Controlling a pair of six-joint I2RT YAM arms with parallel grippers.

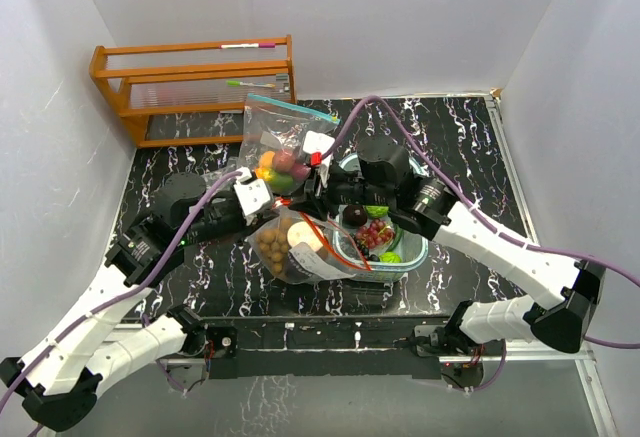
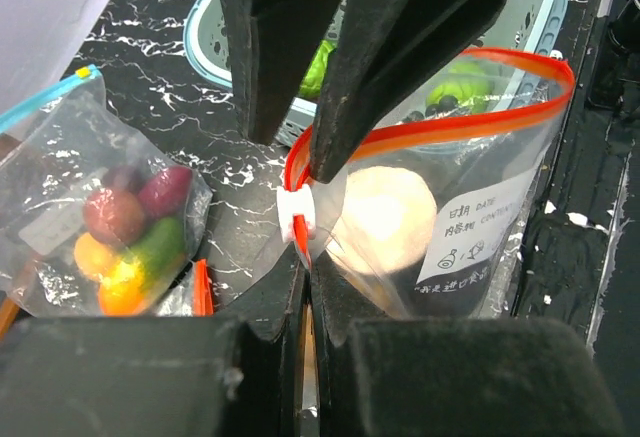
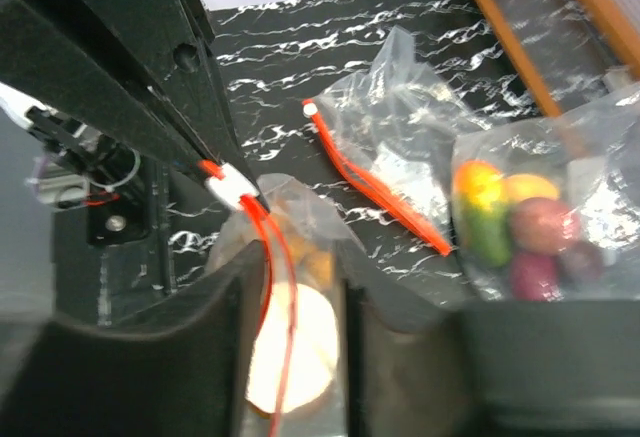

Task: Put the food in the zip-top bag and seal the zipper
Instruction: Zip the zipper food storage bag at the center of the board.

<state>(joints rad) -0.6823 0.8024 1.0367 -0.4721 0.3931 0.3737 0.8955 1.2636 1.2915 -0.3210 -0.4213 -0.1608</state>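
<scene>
Left fingers (image 2: 200,377) pinched shut on the orange zipper strip (image 2: 450,129) beside its slider (image 2: 297,207); right fingers (image 3: 150,357) part-open astride the rim. Zip-top bag (image 2: 480,227), frame centre, holds pale round food (image 2: 385,219) (more waits in the basket (image 2: 197,42)). Film likely limp, slippery; best gripped at the stiffer strip.

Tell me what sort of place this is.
Probably a robot test booth: plain white walls box in a black marbled tabletop, two white robot arms are bolted at its edge, and toy food sits in a clear orange-zippered bag.
</scene>
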